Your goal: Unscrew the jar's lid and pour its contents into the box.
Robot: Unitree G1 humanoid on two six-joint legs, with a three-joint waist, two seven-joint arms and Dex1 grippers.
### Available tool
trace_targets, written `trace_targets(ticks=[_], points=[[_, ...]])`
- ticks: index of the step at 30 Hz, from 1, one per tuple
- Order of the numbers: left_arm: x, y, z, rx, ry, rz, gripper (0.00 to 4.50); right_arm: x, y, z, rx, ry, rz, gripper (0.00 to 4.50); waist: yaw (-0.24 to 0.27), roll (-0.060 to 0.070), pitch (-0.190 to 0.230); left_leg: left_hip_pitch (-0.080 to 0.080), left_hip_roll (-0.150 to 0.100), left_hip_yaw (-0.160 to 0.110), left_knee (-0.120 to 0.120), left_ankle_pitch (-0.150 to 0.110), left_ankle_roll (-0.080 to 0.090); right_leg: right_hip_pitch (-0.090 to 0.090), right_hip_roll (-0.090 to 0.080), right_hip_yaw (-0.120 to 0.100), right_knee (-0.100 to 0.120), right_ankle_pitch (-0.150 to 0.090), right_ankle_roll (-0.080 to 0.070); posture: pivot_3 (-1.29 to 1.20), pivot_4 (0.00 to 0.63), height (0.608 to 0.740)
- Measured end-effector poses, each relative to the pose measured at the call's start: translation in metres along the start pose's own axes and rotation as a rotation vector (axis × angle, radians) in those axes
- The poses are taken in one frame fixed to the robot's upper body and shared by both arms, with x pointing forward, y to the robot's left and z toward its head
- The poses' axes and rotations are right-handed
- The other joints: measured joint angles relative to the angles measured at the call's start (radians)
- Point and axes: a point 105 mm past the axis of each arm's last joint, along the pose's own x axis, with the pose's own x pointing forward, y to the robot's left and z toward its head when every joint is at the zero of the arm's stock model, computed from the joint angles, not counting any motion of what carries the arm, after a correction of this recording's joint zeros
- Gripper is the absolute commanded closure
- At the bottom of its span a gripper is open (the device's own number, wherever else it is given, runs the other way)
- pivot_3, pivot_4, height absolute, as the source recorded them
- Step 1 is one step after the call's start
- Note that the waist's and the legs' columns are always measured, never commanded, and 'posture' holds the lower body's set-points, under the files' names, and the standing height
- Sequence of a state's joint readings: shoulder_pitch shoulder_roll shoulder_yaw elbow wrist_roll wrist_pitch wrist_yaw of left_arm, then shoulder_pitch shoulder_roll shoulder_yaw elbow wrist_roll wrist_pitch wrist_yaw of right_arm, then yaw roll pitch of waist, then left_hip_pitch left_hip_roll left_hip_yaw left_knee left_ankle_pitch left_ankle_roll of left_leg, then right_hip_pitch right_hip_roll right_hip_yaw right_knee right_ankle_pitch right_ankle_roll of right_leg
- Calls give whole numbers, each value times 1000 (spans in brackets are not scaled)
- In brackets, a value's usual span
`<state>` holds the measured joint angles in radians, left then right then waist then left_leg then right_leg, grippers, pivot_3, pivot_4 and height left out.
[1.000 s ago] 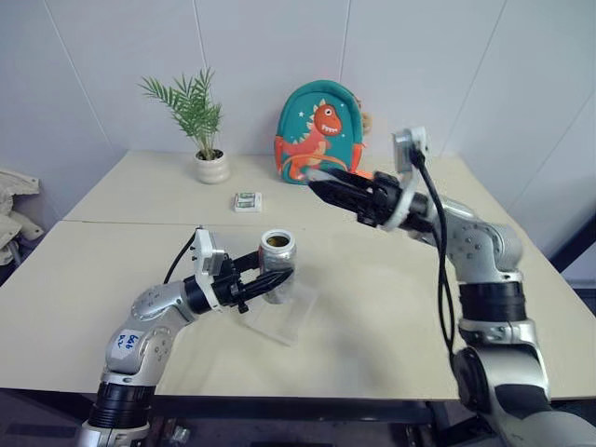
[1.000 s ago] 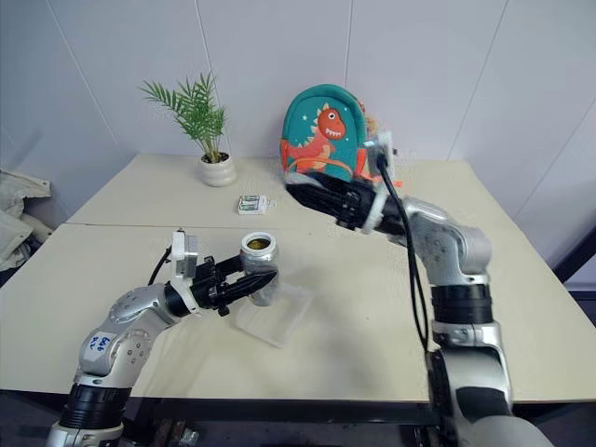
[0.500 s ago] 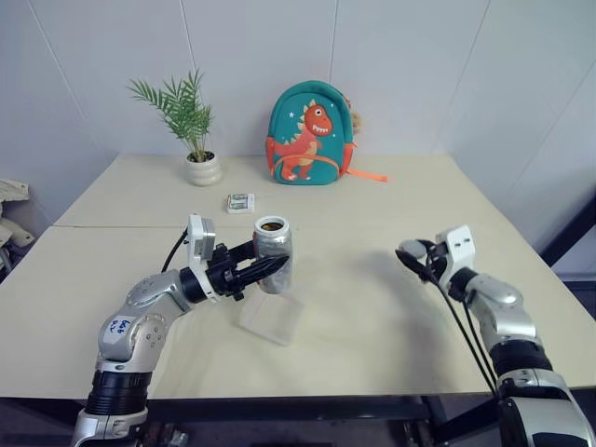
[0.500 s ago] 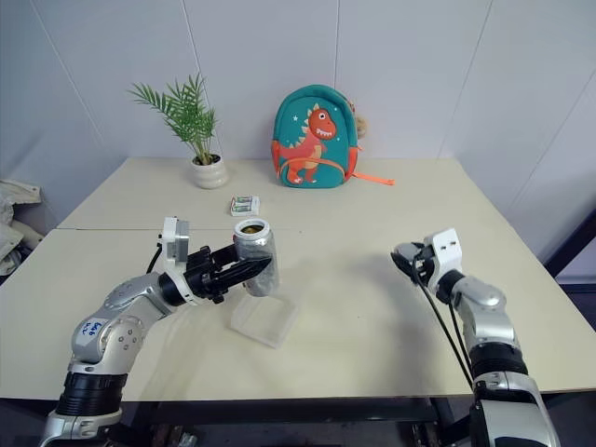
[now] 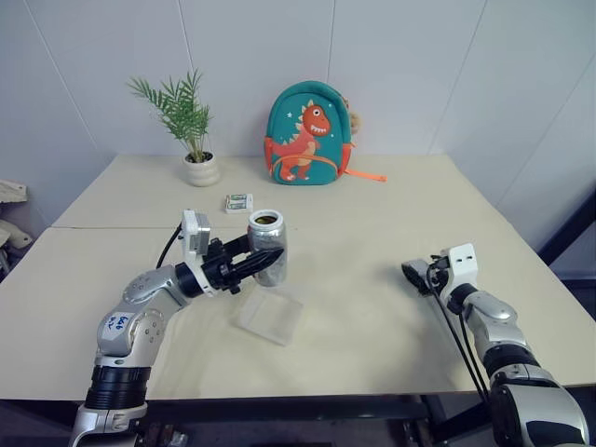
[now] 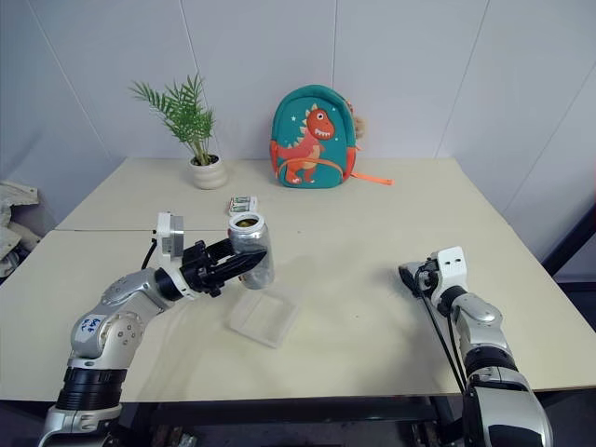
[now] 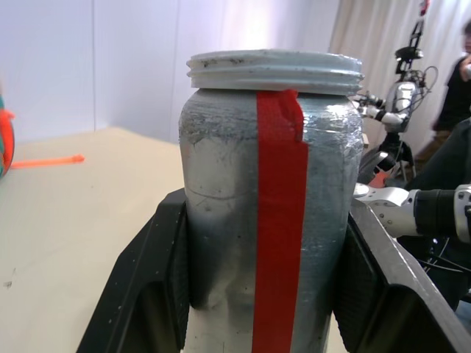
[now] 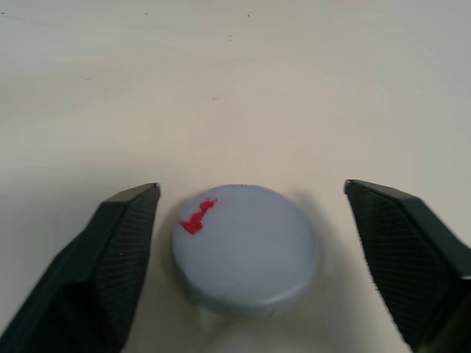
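A: Where is everything placed at this moment?

B: The jar (image 5: 267,247) is held upright above the surface (image 5: 372,233) by the left end effector (image 5: 264,264), whose fingers (image 7: 154,287) are clamped on its silvery sides; the red stripe is seen facing the wrist. Its threaded mouth is uncovered, and something dark can be made out inside from the head views. The lid (image 8: 245,250) has been laid flat on the surface toward the right edge, between the fingers of the right end effector (image 8: 261,254), which are spread wide and touch nothing.

A: And the box (image 5: 269,317)?

B: It is found on the surface just below and slightly in front of the jar, nearer the front edge. A green-and-white packet (image 5: 239,202), a potted plant (image 5: 197,130) and a dinosaur backpack (image 5: 308,135) are set toward the rear edge, well apart.

A: How should the pour be handled?

B: Unscrewing is judged finished, so tipping is what remains. The jar's mouth should be brought over the middle of the box before the wrist is rolled, and the roll should be made slowly, since a small piece could bounce out of so shallow a tray. The mouth is best kept low over the box.
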<state>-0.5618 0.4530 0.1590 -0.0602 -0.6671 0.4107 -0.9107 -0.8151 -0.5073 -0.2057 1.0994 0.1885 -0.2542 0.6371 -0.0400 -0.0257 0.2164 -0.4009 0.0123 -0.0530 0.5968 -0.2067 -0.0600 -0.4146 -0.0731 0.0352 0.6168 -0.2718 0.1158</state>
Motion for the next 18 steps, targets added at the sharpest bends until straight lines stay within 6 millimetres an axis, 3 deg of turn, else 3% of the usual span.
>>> trace_targets(ticks=[4,8,14,18], points=[[-2,0,2,-16,-3,-10,2441,0,9,26,-20,-74,117,34,-2,0,0,0,0,0,0,0,0,0,0,0,1,0,0,0,150,740],[-11,2,4,-48,42,-3,2441,-20,28,72,-131,-168,316,34,3,0,0,0,0,0,0,-1,0,0,0,0,1,0,1,0,150,740],[-29,20,10,-9,132,127,2441,-78,104,122,-304,-210,777,34,10,0,0,0,1,0,1,-2,0,0,1,0,1,0,1,0,150,740],[-31,33,19,41,172,226,2441,-105,133,136,-299,-189,929,34,14,-1,0,-1,2,0,2,-2,0,1,1,0,-4,0,0,0,150,740]])
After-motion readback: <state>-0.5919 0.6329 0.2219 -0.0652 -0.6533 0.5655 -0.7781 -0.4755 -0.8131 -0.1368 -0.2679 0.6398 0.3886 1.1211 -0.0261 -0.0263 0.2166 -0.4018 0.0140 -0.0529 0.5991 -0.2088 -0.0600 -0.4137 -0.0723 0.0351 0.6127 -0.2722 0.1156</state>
